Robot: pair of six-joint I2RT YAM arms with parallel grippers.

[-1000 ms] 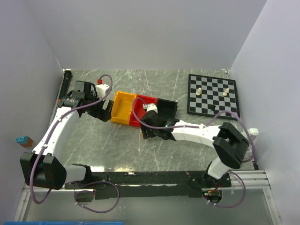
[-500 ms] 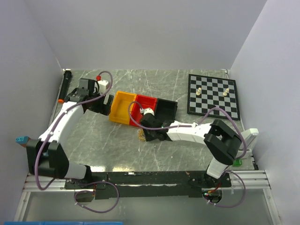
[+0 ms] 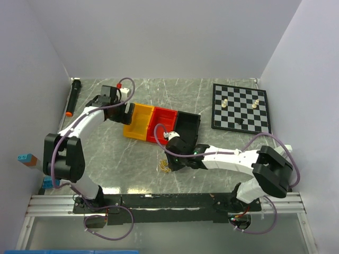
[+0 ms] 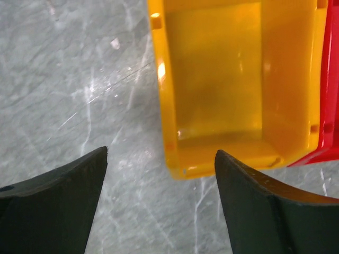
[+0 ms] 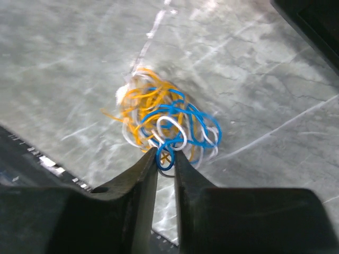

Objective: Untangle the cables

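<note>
The cables (image 5: 164,124) are a small tangle of thin yellow, blue and white wires. They lie on the grey table near its front edge; in the top view they show as a small yellowish clump (image 3: 166,166). My right gripper (image 5: 165,156) is shut on a blue loop at the near side of the tangle; in the top view it (image 3: 172,163) sits right beside the clump. My left gripper (image 4: 161,153) is open and empty, just in front of the near corner of the yellow bin (image 4: 233,84); in the top view it (image 3: 127,112) is at the bin's left side.
A yellow bin (image 3: 139,121), a red bin (image 3: 161,123) and a black bin (image 3: 187,125) stand in a row at mid-table. A chessboard (image 3: 241,107) with a few pieces is at the back right. A black marker with a red tip (image 3: 72,97) lies along the left edge.
My right gripper has moved from the bins toward the table's front, drawing the cable tangle with it. My left arm has swung back and right, closer to the yellow bin.
</note>
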